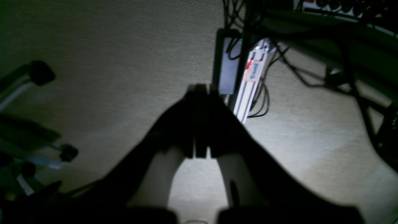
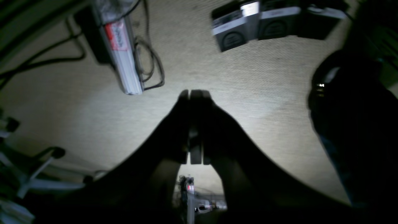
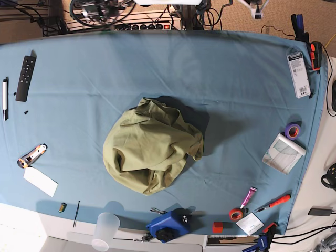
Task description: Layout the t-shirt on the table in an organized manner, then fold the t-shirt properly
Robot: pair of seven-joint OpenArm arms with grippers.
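Observation:
The olive-green t-shirt (image 3: 151, 146) lies crumpled in a heap at the middle of the teal-blue table (image 3: 236, 94). Parts of both arms show at the top edge of the base view. In the left wrist view my left gripper (image 1: 199, 90) is shut with nothing between its fingers, and it hangs over beige carpet. The right wrist view shows my right gripper (image 2: 194, 93) shut and empty too, also above the carpet. Neither wrist view shows the t-shirt or the table.
Small items ring the table: a remote (image 3: 25, 77), a pen (image 3: 5, 98), a box cutter (image 3: 31, 155), a clear cup (image 3: 105, 231), a blue tool (image 3: 168, 224), purple tape (image 3: 292, 130), orange tape (image 3: 235, 213). On the floor are cables, an aluminium bar (image 1: 251, 87) and foot pedals (image 2: 258, 25).

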